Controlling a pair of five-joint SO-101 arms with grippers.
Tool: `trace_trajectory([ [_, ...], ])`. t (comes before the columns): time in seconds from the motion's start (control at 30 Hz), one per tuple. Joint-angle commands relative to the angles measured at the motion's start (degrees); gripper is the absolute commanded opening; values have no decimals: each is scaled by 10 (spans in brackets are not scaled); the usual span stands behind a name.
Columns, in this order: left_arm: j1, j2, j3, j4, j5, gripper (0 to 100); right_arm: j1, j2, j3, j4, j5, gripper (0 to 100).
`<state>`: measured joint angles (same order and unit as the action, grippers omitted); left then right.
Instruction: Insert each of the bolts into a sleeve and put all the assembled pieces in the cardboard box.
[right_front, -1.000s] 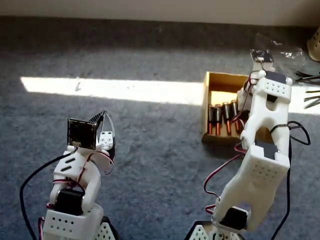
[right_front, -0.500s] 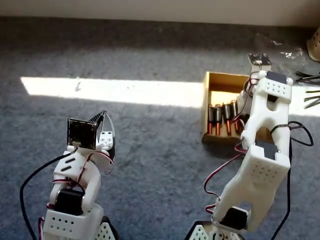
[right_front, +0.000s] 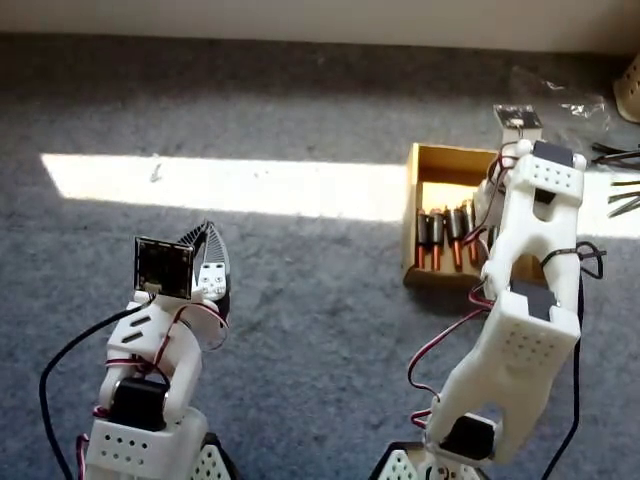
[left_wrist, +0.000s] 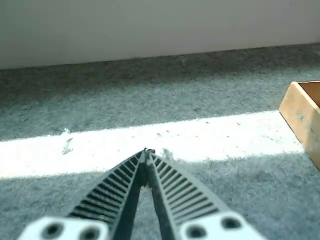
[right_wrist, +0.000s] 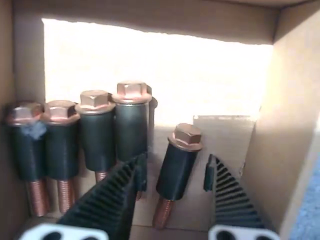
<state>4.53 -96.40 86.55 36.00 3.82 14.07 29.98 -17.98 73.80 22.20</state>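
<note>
Your right tool (right_wrist: 175, 164) is spread inside the cardboard box (right_wrist: 280, 100), its fingers either side of a leaning assembled piece (right_wrist: 179, 155), not pinching it. Four more pieces (right_wrist: 97, 132) sit in a row beside it. That arm (right_front: 530, 260) stretches forward over the box. Your left tool (left_wrist: 146, 156) is pressed together above the grey carpet (left_wrist: 150, 100), empty.

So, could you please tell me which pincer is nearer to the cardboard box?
The right. The right pincer is inside the cardboard box, open astride one assembled piece; the left pincer is shut above the carpet, well apart from the box.
</note>
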Motion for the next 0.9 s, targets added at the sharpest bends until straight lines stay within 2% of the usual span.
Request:
trace_trajectory([
  [0.0,-1,-4,-4,-12,-5,7,-5,-16,-31,26,4,170],
  [0.2,-6,-4,-6,-30,-5,7,-29,-59,-89,102,3,170],
  [0.43,-12,-4,-7,-35,-5,7,-95,-197,-108,154,-48,167],
  [0.67,-77,-5,-23,-40,-2,7,-172,-341,-106,184,-50,26],
  [0.87,-102,-5,-28,-41,-4,7,-204,-423,-106,204,-97,15],
])
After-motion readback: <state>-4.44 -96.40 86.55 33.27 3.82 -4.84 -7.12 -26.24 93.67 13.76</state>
